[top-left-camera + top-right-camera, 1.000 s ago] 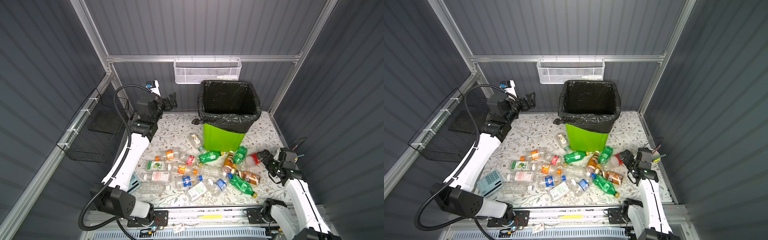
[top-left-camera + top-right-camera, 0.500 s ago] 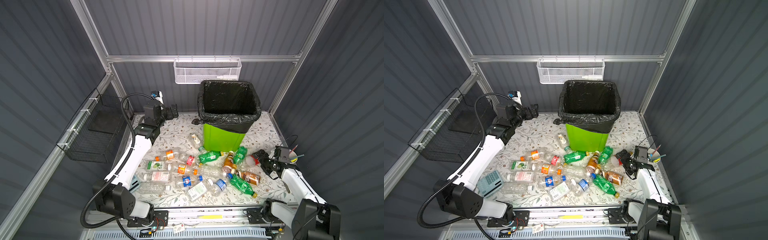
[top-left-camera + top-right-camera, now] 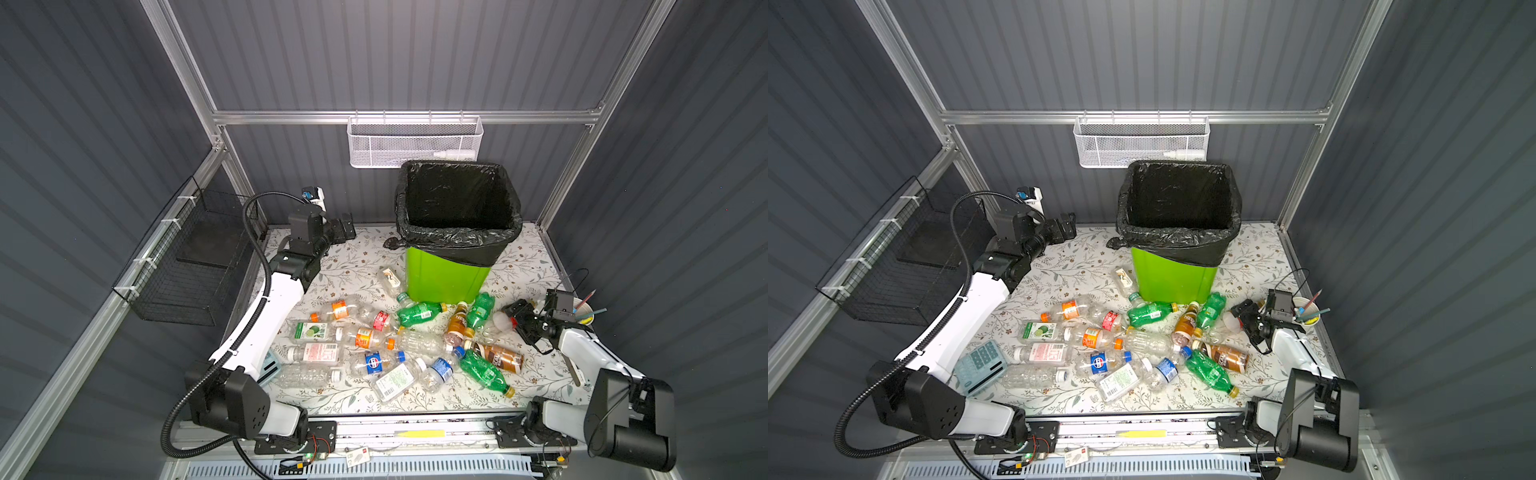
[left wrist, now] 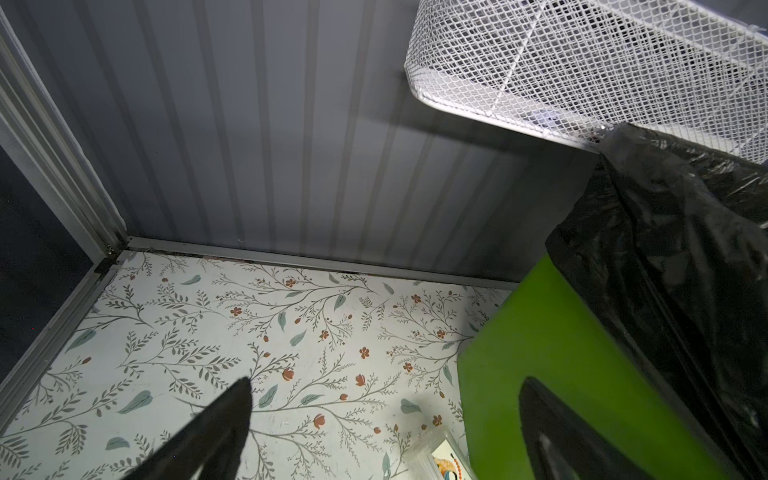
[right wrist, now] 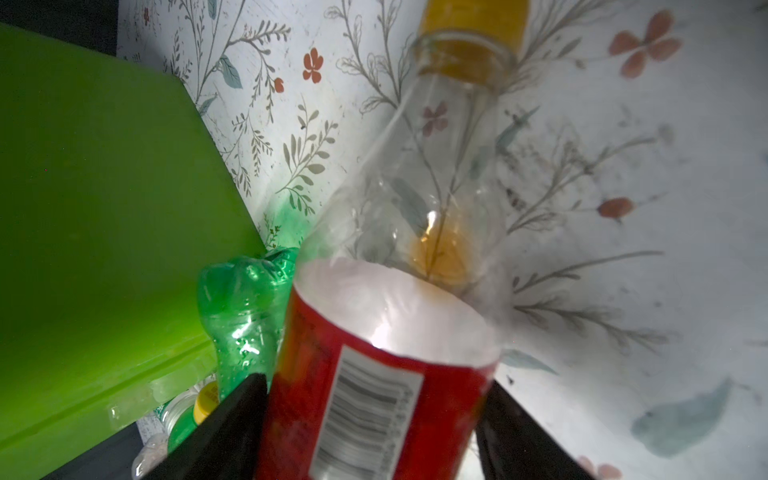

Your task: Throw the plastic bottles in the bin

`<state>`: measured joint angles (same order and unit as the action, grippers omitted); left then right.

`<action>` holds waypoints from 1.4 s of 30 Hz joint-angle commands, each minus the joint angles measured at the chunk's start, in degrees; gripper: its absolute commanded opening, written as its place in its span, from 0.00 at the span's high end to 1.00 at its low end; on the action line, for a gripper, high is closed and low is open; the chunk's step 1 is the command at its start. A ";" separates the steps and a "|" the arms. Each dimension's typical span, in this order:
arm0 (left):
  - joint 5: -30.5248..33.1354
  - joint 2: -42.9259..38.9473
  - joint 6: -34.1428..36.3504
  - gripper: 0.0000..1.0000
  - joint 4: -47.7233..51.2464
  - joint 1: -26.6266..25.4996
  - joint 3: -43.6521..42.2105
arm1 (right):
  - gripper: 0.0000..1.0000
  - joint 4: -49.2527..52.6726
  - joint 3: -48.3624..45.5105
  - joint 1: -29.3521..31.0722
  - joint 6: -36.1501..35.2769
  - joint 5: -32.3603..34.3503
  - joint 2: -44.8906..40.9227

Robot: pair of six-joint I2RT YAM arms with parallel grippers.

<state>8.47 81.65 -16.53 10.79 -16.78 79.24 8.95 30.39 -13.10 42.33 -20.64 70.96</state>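
Our left arm (image 3: 266, 328) has sunk from its raised pose, so the left gripper (image 3: 347, 226) now hangs lower by the back wall (image 3: 291, 166), left of the bin (image 3: 446, 276). Our right arm (image 3: 590, 353) has folded down low and nudged in. The right gripper (image 3: 515, 319) went from wide open to closing on the red-label bottle (image 5: 374, 395), fingers (image 5: 232, 424) now against both sides of its label.

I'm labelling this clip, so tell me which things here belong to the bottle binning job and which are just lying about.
Job in hand:
plastic bottles
red-labelled bottle in the right end effector
green bin

Just lying about:
white mesh basket
white squeeze bottle inside it
black wire basket
cup of pens
calculator
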 commanded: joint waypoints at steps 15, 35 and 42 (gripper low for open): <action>2.89 -1.56 -1.94 0.00 0.38 0.91 -3.90 | 0.41 0.73 5.59 -0.02 -1.45 -1.46 -6.37; 2.85 2.20 -3.73 0.00 0.76 2.27 -6.60 | 0.41 1.45 56.25 -0.54 -16.01 19.41 -24.16; 2.37 1.73 -4.16 0.00 0.81 2.36 -7.94 | 0.42 -7.31 61.47 3.59 -6.39 5.11 -12.59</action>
<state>11.16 83.26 -19.84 11.20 -14.90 72.10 4.43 91.42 -12.51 31.77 -7.90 50.02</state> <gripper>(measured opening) 0.998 0.585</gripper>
